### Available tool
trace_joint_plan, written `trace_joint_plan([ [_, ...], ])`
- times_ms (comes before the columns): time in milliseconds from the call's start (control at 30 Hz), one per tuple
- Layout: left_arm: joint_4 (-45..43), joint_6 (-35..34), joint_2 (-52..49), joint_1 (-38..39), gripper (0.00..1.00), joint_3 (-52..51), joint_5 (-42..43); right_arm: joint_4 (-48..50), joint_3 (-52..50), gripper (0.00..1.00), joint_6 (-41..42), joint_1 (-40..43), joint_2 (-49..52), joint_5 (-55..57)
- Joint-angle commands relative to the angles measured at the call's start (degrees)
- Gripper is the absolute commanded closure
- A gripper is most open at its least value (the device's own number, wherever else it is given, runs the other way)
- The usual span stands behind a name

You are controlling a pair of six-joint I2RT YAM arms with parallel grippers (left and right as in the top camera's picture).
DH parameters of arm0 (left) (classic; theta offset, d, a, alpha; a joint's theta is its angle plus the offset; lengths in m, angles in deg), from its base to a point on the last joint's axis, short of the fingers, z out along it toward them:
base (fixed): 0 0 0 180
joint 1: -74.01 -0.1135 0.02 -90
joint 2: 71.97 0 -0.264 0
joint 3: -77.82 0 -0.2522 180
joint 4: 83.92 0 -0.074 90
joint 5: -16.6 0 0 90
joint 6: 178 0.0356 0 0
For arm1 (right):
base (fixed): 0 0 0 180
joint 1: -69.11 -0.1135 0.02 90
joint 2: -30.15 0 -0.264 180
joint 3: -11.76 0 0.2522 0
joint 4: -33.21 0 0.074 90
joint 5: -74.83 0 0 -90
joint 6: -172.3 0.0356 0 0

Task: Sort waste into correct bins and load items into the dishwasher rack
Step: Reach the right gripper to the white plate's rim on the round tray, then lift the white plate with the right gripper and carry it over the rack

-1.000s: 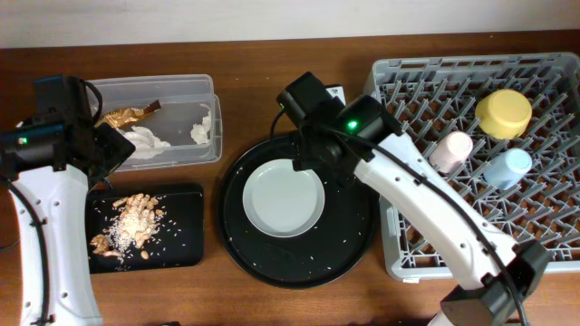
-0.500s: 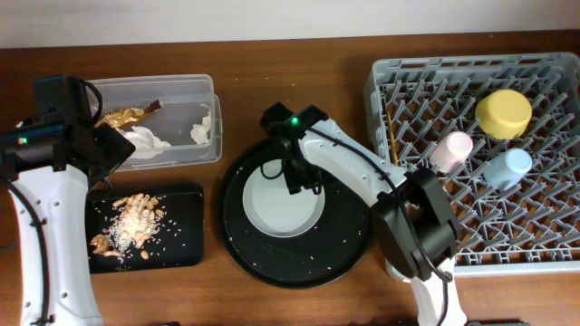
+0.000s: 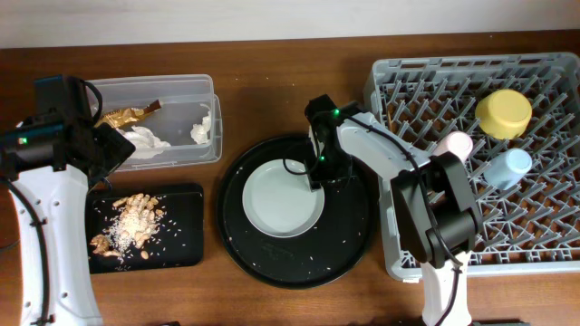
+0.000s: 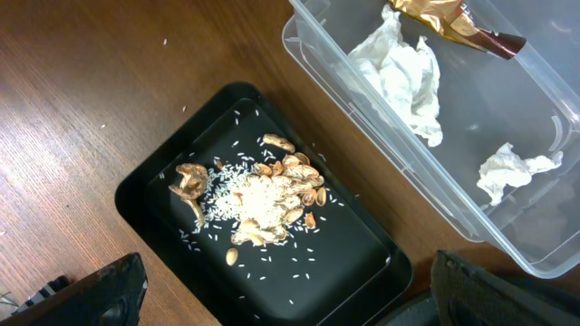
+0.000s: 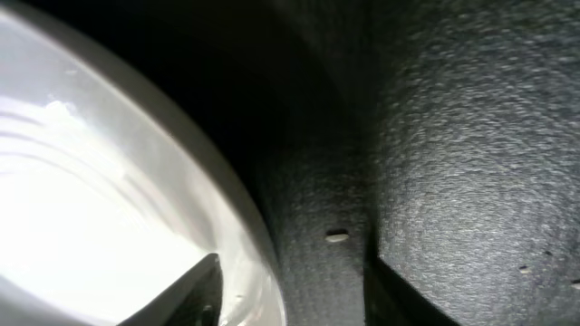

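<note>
A pale grey plate [image 3: 281, 199] lies in the large round black tray [image 3: 353, 244]. My right gripper [image 3: 317, 177] is down at the plate's right edge. In the right wrist view its jaws [image 5: 290, 303] straddle the plate's rim [image 5: 245, 226], one finger over the plate and the other on the tray [image 5: 471, 136], a gap still showing. My left gripper [image 4: 290, 308] hangs wide open and holds nothing above the shallow black tray [image 4: 362, 254] of food scraps [image 4: 263, 195]. The clear tub [image 4: 507, 109] holds tissues [image 4: 403, 77] and the gold wrapper [image 4: 444, 18].
The grey dishwasher rack [image 3: 471, 65] fills the right side, holding a yellow bowl [image 3: 504, 113], a pink cup [image 3: 453, 147] and a blue cup [image 3: 507, 167]. The right arm reaches from the rack side over the round tray. Rice grains dot both black trays.
My right gripper has come down to the plate's right edge, and its jaws have narrowed around the rim. The left arm has not moved.
</note>
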State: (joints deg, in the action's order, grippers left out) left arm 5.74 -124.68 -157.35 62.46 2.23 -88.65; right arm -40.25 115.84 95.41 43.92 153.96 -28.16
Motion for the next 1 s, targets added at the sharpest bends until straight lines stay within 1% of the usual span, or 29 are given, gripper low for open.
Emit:
trace_joint_plan([
  [0, 0.07, 0.02, 0.33, -0.24, 0.01, 0.15, -0.17, 0.13, -1.51, 0.75, -0.63, -1.53, 0.28, -2.23],
  [100, 0.07, 0.02, 0.33, -0.24, 0.01, 0.15, -0.17, -0.09, -1.49, 0.95, -0.2, -1.42, -0.52, -2.21],
  [133, 0.07, 0.02, 0.33, -0.24, 0.01, 0.15, -0.17, -0.24, -1.49, 0.96, -0.17, -1.36, -1.09, -2.01],
  [300, 0.07, 0.02, 0.33, -0.24, 0.01, 0.15, -0.17, -5.44, 2.78, 0.96, 1.11, -1.31, -5.11, 3.08],
  [433, 0.04, 0.02, 0.33, -0.24, 0.0, 0.15, -0.17, -13.07, 11.17, 0.96, 2.84, -0.2, -9.99, 13.0],
  [500, 0.04, 0.02, 0.33, -0.24, 0.01, 0.15, -0.17, -16.09, 15.23, 0.96, 2.82, 1.16, -12.02, 16.17],
  [567, 0.07, 0.02, 0.33, -0.24, 0.01, 0.15, -0.17, -19.47, 20.26, 0.96, 2.84, 4.28, -14.53, 19.1],
  [633, 0.07, 0.02, 0.33, -0.24, 0.01, 0.15, -0.17, -21.59, 22.93, 0.96, 3.48, 7.04, -15.91, 22.8],
  [733, 0.07, 0.02, 0.33, -0.24, 0.01, 0.15, -0.17, -24.17, 24.13, 0.96, 9.35, 12.24, -18.32, 33.75],
  [767, 0.04, 0.02, 0.33, -0.24, 0.01, 0.15, -0.17, -24.68, 24.13, 0.96, 10.47, 13.44, -18.58, 35.89],
  [967, 0.07, 0.02, 0.33, -0.24, 0.01, 0.15, -0.17, -23.98, 24.11, 0.96, 12.85, 17.77, -18.45, 43.63],
])
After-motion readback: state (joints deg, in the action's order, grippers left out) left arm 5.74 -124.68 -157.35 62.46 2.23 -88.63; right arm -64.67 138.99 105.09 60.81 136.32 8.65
